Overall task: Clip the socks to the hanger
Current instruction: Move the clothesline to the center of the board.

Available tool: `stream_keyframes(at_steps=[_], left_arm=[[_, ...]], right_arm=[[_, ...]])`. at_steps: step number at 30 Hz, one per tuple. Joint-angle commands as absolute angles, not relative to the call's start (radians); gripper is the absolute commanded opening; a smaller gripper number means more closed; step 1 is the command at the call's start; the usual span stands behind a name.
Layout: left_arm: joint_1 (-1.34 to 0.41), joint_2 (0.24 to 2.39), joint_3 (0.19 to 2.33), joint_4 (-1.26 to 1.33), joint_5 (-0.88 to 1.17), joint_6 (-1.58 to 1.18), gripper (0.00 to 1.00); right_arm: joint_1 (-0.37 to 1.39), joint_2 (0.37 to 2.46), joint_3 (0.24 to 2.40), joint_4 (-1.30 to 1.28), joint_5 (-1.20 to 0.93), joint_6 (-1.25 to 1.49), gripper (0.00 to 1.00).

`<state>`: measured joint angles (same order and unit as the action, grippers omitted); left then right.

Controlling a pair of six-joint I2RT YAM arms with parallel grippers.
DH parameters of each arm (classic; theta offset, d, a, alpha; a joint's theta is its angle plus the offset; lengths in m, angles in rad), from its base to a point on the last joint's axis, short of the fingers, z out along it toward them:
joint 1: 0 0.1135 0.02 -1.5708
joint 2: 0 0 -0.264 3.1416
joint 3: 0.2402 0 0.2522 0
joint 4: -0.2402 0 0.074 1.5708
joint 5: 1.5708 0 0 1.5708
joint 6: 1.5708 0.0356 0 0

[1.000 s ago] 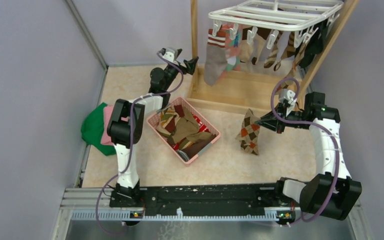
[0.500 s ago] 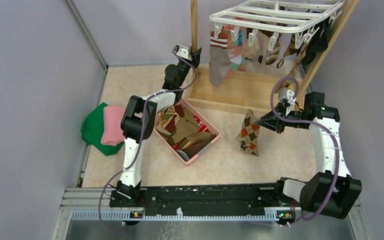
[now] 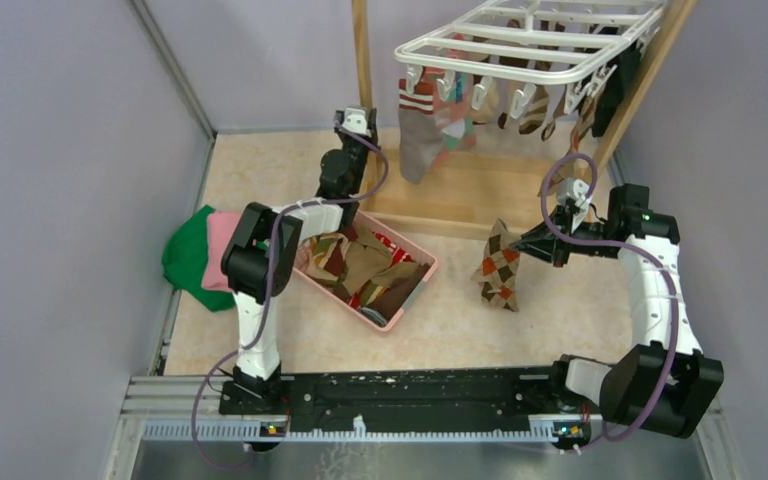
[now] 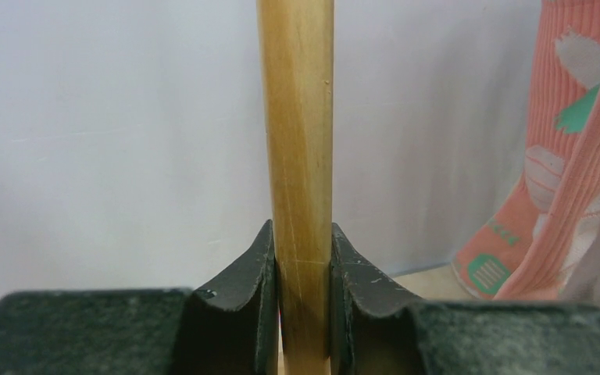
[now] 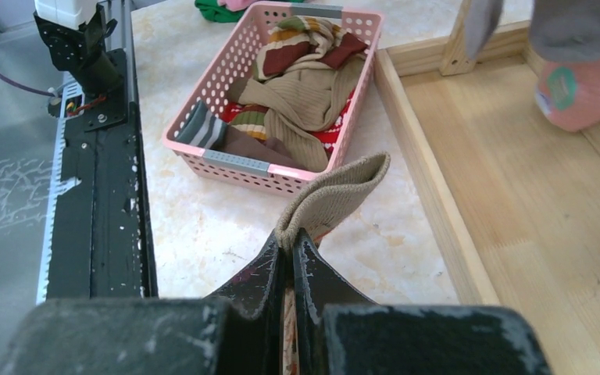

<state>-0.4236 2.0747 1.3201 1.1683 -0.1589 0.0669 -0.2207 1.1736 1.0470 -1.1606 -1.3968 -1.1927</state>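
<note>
Both arms are busy: left gripper (image 4: pixel 302 262) is clamping the post (image 4: pixel 295 117), right gripper (image 5: pixel 289 251) is pinching a sock (image 5: pixel 336 195), probably needing lifting toward the hanger (image 3: pixel 505 62).

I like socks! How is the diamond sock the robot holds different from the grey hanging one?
The argyle sock has brown-orange diamonds; the grey sock is plain with a red-striped cuff. The right gripper pinches the argyle sock; the grey sock hangs clipped on the hanger. Both dangle.
</note>
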Motion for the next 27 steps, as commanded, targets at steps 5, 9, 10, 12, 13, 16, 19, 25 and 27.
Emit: stream_keyframes(at_steps=[5, 9, 10, 12, 13, 16, 19, 25, 27], left_arm=[[-0.39, 1.829, 1.07, 1.301, -0.309, 0.093, 0.06], [-0.389, 1.746, 0.954, 1.312, -0.367, 0.076, 0.06], [-0.389, 1.726, 0.927, 1.315, -0.375, 0.071, 0.06], [-0.389, 1.689, 0.88, 1.316, -0.387, 0.057, 0.06], [-0.388, 1.667, 0.86, 1.315, -0.391, 0.053, 0.07], [-0.388, 1.628, 0.822, 1.289, -0.387, 0.043, 0.1], [-0.388, 1.584, 0.804, 1.25, -0.379, 0.012, 0.38], [-0.385, 1.392, 0.761, 1.037, -0.337, -0.123, 0.97], [-0.383, 1.301, 0.748, 0.917, -0.302, -0.188, 0.98]], right_arm=[[-0.222, 1.151, 1.057, -1.163, -1.422, -1.206, 0.0], [-0.222, 1.148, 1.058, -1.164, -1.422, -1.206, 0.0], [-0.222, 1.147, 1.057, -1.165, -1.422, -1.206, 0.0], [-0.222, 1.146, 1.058, -1.167, -1.421, -1.207, 0.0], [-0.222, 1.145, 1.06, -1.167, -1.419, -1.206, 0.0], [-0.222, 1.144, 1.06, -1.168, -1.42, -1.206, 0.0], [-0.222, 1.143, 1.059, -1.169, -1.42, -1.206, 0.0], [-0.222, 1.141, 1.056, -1.173, -1.416, -1.213, 0.0], [-0.222, 1.142, 1.056, -1.173, -1.415, -1.214, 0.0]])
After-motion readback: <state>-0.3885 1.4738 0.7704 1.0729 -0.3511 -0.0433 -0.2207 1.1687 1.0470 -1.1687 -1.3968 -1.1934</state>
